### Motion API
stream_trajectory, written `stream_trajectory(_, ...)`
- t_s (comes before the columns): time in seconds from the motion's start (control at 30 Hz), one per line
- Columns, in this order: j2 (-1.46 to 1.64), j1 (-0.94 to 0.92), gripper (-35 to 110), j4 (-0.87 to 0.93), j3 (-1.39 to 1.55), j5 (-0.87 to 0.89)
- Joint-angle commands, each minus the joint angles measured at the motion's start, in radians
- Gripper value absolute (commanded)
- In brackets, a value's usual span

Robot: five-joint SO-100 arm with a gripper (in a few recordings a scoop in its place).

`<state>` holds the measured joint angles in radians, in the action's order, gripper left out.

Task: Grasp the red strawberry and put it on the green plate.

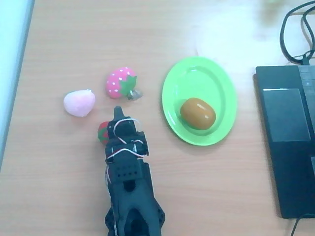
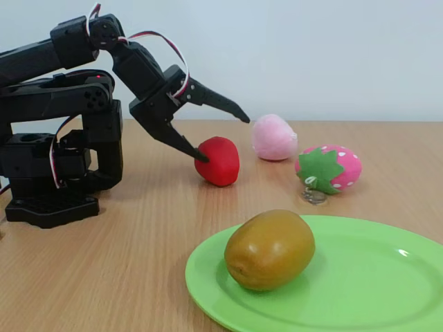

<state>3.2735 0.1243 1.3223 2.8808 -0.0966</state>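
The red strawberry (image 2: 219, 161) rests on the wooden table; in the overhead view the red strawberry (image 1: 103, 132) peeks out from under the arm's left side. My black gripper (image 2: 223, 138) is open just above it. The lower fingertip (image 2: 199, 156) meets the strawberry's upper left side, and the upper finger reaches out over it. From overhead the gripper (image 1: 114, 120) points up the picture. The green plate (image 1: 197, 78) lies to the right of the gripper and holds a brown kiwi-like fruit (image 1: 197, 113). In the fixed view the green plate (image 2: 360, 277) fills the near right.
A pink white-dotted strawberry (image 1: 120, 82) and a pale pink peach-like toy (image 1: 79, 103) lie beyond the gripper, with a small metal piece (image 1: 135, 94) by the pink one. A black laptop (image 1: 288, 137) and cables (image 1: 295, 34) take up the right edge.
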Motion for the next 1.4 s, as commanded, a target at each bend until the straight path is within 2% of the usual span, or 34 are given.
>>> stream_trajectory(0.0, 0.023, 0.009, 39, 0.018, 0.000, -0.014)
stream_trajectory(0.37, 0.015, -0.003, 41, 0.008, 0.020, -0.075)
stream_trajectory(0.73, -0.215, 0.009, 47, -0.110, 0.015, -0.164)
stream_trajectory(1.1, -0.313, 0.037, 46, -0.120, 0.041, -0.310)
stream_trajectory(1.37, -0.347, 0.046, 44, -0.218, 0.071, -0.341)
